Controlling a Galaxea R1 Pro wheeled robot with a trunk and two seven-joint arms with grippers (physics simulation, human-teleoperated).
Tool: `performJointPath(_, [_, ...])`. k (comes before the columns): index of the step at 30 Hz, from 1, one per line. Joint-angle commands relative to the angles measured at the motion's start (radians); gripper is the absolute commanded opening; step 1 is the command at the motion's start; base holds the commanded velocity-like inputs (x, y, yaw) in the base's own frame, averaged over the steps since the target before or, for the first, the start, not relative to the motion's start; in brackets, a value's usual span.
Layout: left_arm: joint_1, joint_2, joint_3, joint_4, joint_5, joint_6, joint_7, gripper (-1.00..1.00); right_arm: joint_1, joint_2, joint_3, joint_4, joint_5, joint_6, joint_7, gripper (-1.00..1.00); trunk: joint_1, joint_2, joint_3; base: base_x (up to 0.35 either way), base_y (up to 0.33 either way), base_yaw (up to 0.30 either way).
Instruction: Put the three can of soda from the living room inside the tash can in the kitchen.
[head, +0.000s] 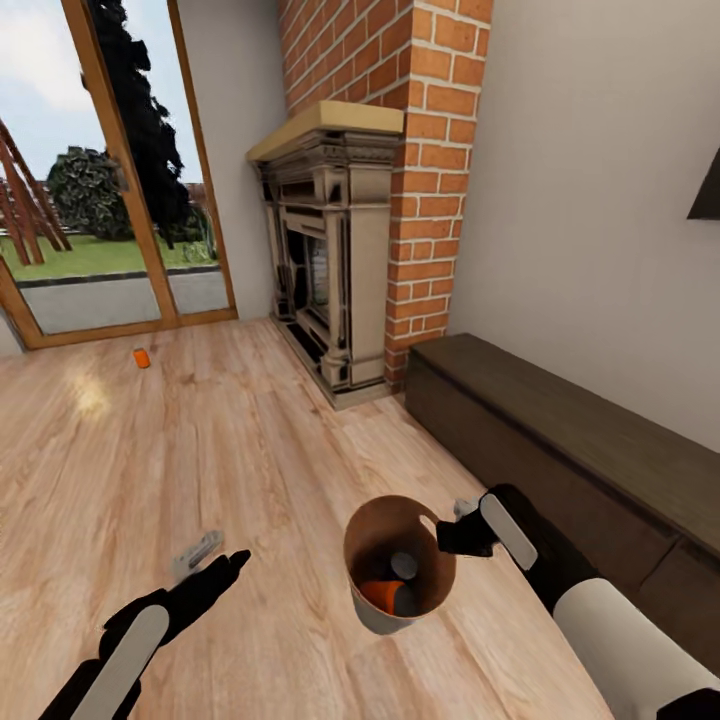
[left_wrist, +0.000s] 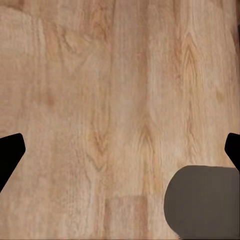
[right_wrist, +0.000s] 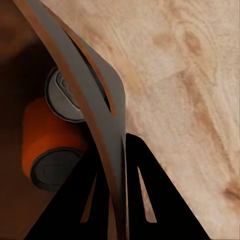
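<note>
My right gripper (head: 447, 535) is shut on the rim of the tan trash can (head: 372, 612), which tilts a little above the wood floor. In the right wrist view its fingers (right_wrist: 142, 190) pinch the rim wall (right_wrist: 82, 87). Inside lie an orange soda can (head: 380, 595) (right_wrist: 50, 140) and a dark can with its silvery top (head: 404, 566) (right_wrist: 62, 95) showing. A second orange soda can (head: 141, 358) lies far off on the floor near the glass doors. My left gripper (head: 218, 556) (left_wrist: 120, 150) hovers open over bare floor, holding nothing.
The stone fireplace (head: 320, 250) and brick chimney (head: 430, 150) stand ahead. A long dark low cabinet (head: 560, 430) runs along the right wall, close to my right arm. Wood-framed glass doors (head: 100, 180) are at the back left. A TV corner (head: 705, 190) shows at the right.
</note>
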Motion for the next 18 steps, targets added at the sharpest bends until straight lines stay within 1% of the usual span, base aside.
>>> performJointPath(1, [0.0,-0.003,-0.01,0.005,-0.001,-0.009,0.001,1.0,-0.016,0.004,-0.002,0.037,-0.002,0.0,0.005,-1.0,0.0,0.0,0.0,0.296,0.219,0.02])
performJointPath(3, [0.0,-0.005,-0.02,0.021,-0.002,-0.021,0.002,1.0,-0.041,0.008,-0.004,0.104,-0.004,0.0,0.005,-1.0,0.0,0.0,0.0,0.296,0.218,0.01])
performJointPath(6, [0.003,-0.007,-0.025,0.034,-0.002,-0.032,0.002,1.0,-0.092,0.01,-0.006,0.214,-0.005,0.0,0.007,-1.0,0.0,0.0,0.0,0.298,0.213,0.003])
performJointPath(8, [0.012,-0.005,-0.021,0.026,-0.002,-0.032,0.004,1.0,-0.098,0.011,-0.005,0.228,-0.005,0.0,0.009,-1.0,0.0,0.0,0.0,0.303,0.195,0.001])
performJointPath(9, [0.021,-0.001,-0.017,0.007,-0.001,-0.027,0.008,1.0,-0.1,0.011,-0.004,0.232,-0.005,0.0,0.011,-1.0,0.0,0.0,0.0,0.312,0.168,0.0])
performJointPath(10, [0.031,0.003,-0.014,-0.02,0.003,-0.017,0.025,1.0,-0.101,0.011,-0.002,0.233,-0.004,0.0,0.014,-1.0,0.0,0.0,0.0,0.316,0.153,0.0])
performJointPath(11, [0.042,0.005,-0.011,-0.047,0.008,0.006,0.059,1.0,-0.102,0.011,0.001,0.233,-0.003,0.0,0.015,-1.0,0.0,0.0,0.0,0.32,0.144,0.0])
performJointPath(12, [0.047,0.006,-0.007,-0.058,0.011,0.019,0.081,1.0,-0.101,0.011,0.002,0.233,-0.003,0.0,0.016,-1.0,0.0,0.0,0.0,0.321,0.14,0.0])
performJointPath(13, [0.053,0.006,0.007,-0.075,0.02,0.045,0.128,1.0,-0.099,0.011,0.004,0.23,-0.002,0.0,0.019,-1.0,0.0,0.0,0.0,0.323,0.135,0.0])
performJointPath(14, [0.057,0.005,0.015,-0.083,0.026,0.056,0.15,1.0,-0.098,0.012,0.005,0.228,-0.002,0.0,0.02,-1.0,0.0,0.0,0.0,0.323,0.133,0.0])
performJointPath(16, [0.075,0.001,0.038,-0.121,0.051,0.081,0.214,1.0,-0.093,0.013,0.007,0.222,-0.001,0.0,0.022,-1.0,0.0,0.0,0.0,0.325,0.128,0.0])
performJointPath(18, [0.093,0.0,0.048,-0.146,0.063,0.088,0.244,1.0,-0.091,0.014,0.008,0.22,-0.001,0.0,0.023,-1.0,0.0,0.0,0.0,0.328,0.122,0.0])
